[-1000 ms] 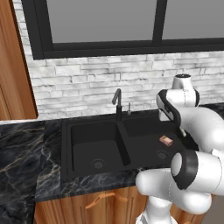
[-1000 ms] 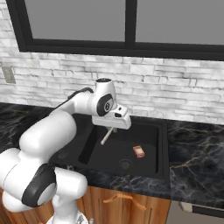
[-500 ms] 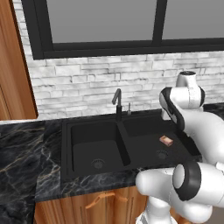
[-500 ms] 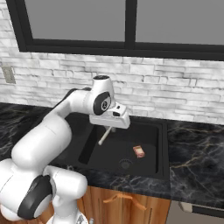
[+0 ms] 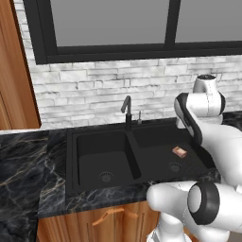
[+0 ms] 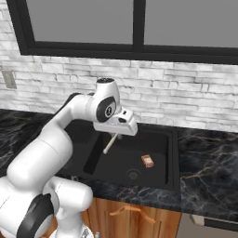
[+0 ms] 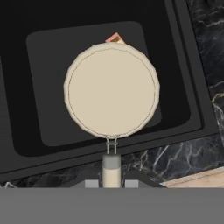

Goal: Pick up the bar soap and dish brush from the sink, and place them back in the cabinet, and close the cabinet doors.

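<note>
Sink (image 5: 94, 142) is taken as the landmark: a black double basin set in dark marbled stone, with a slim black faucet (image 5: 126, 109) standing at its rear edge above the divider. The gripper (image 6: 113, 135) is seen in the right base view raised above the sink, over the divider end of the basin farther from the wooden panel (image 5: 16, 75). The jaws are clenched on the handle of the dish brush (image 6: 109, 143), which hangs at a slant from the gripper down toward the sink without touching the basin floor. In the hand view the dish brush (image 7: 111, 91) is presented head-on, its round cream head facing the camera and its pale handle running back between the fingertips (image 7: 92, 183). The bar soap (image 6: 147, 161) is recorded lying on the floor of that same basin, just beside the round drain (image 6: 133, 175) and well apart from the brush; in the left base view the bar soap (image 5: 179, 151) is seen behind and slightly outward of the drain. In the hand view only a corner of the bar soap (image 7: 115, 38) shows past the brush head. Lower wooden cabinet fronts (image 5: 111, 217) are noted beneath the sink, and a white brick wall (image 5: 94, 90) behind it.
</note>
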{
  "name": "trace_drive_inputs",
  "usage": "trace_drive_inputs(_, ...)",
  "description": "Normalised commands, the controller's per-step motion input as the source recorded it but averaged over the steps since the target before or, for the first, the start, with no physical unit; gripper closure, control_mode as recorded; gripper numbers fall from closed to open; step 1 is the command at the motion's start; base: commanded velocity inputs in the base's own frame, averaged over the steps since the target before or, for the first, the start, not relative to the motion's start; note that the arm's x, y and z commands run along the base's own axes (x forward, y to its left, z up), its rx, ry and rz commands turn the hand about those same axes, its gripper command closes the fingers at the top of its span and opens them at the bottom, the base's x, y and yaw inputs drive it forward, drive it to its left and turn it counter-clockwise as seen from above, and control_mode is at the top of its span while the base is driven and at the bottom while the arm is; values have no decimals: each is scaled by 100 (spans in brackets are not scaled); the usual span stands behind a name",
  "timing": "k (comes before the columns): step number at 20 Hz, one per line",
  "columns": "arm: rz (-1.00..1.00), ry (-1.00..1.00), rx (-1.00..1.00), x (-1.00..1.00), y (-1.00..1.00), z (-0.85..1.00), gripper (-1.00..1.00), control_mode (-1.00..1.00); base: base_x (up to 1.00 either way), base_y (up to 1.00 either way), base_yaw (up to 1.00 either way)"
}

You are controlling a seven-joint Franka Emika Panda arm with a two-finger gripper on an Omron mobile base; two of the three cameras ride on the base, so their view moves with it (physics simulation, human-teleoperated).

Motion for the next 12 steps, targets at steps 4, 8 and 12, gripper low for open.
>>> trace_drive_inputs(4,0,-10,0,-1,0,38,100,-100,0,0,0)
trace_drive_inputs(8,0,-16,0,-10,0,35,100,-100,0,0,0)
trace_drive_inputs(12,0,-12,0,-9,3,39,100,-100,0,0,0)
